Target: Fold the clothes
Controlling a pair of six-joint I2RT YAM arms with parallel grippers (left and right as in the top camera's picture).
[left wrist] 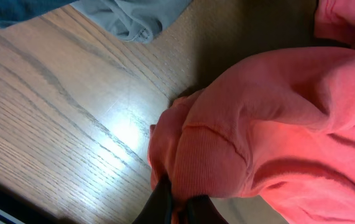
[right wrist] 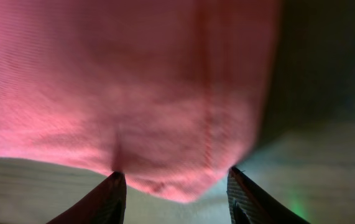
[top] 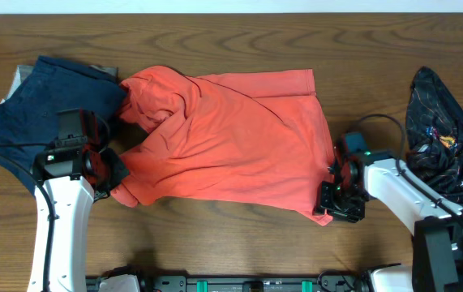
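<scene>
The coral-red T-shirt [top: 231, 134] lies spread across the middle of the table, its back up, no lettering showing. My left gripper [top: 116, 180] is shut on the shirt's lower-left corner; in the left wrist view the red cloth [left wrist: 245, 137] bunches between the dark fingers [left wrist: 178, 208]. My right gripper [top: 334, 199] is at the shirt's lower-right corner. In the right wrist view its fingers [right wrist: 174, 186] stand wide apart with the red hem [right wrist: 165, 124] hanging between them. A navy-blue garment [top: 40, 101] lies far left. A black shiny patterned garment [top: 446, 134] lies far right.
A grey garment [left wrist: 133, 18] lies partly under the navy one. The wooden table [top: 231, 243] shows bare along the front edge, and a black rail with green parts [top: 247, 284] runs along the bottom.
</scene>
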